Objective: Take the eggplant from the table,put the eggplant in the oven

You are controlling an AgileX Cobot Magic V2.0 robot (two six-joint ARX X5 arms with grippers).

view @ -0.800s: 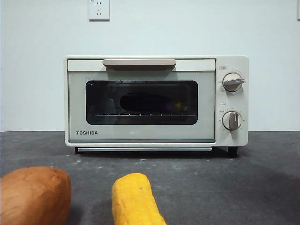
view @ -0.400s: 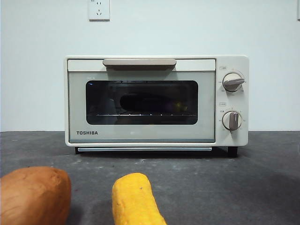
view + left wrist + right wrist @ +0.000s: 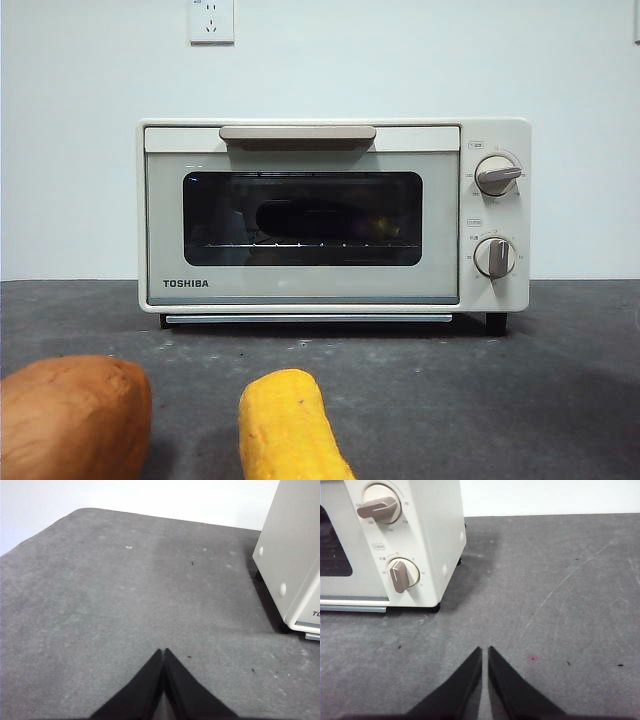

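Observation:
The cream Toshiba oven (image 3: pixel 335 215) stands at the back of the dark grey table (image 3: pixel 480 400) with its glass door closed. Through the glass the eggplant (image 3: pixel 320 218) shows as a long dark shape lying on the wire rack. My left gripper (image 3: pixel 164 652) hovers shut over bare table to the oven's (image 3: pixel 295 555) left. Over the table to the right of the oven (image 3: pixel 415 540), by its knobs, my right gripper (image 3: pixel 485 651) is also shut and holds nothing. Neither arm shows in the front view.
An orange-brown sweet potato (image 3: pixel 72 415) lies at the front left and a yellow corn-like cylinder (image 3: pixel 288 425) next to it at the front middle. A wall socket (image 3: pixel 211 20) sits on the white wall behind.

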